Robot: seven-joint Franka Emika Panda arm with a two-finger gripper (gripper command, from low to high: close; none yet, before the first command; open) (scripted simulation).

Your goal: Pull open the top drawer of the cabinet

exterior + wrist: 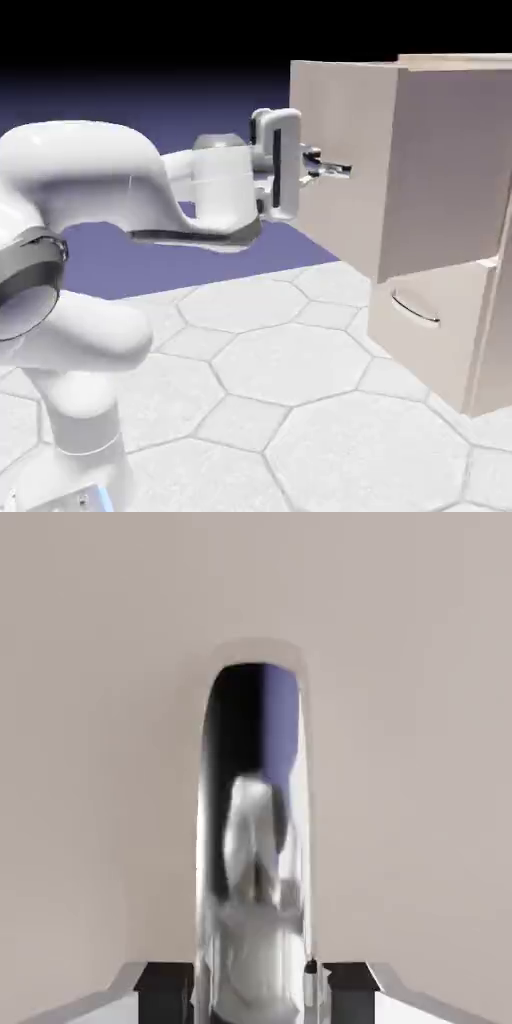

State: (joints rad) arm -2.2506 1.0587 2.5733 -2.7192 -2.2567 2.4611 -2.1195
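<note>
The top drawer point(420, 160) stands pulled well out of the beige cabinet point(497, 330), toward the arm. My gripper point(322, 165) reaches level to the drawer's flat front and is shut on its small bar handle point(338, 169). In the hand view the shiny silver handle point(255, 842) runs upright between my dark fingertips point(165, 982), which press against its two sides at the bottom edge. The beige drawer front point(90, 712) fills the rest of that view. My gripper point(255, 992) is closed around the bar's lower end.
The lower drawer point(430, 335), with a curved silver handle point(415, 308), sits closed under the overhanging top drawer. The arm's white elbow and base point(80, 300) fill the exterior view's left, above a floor of hexagonal tiles point(300, 400).
</note>
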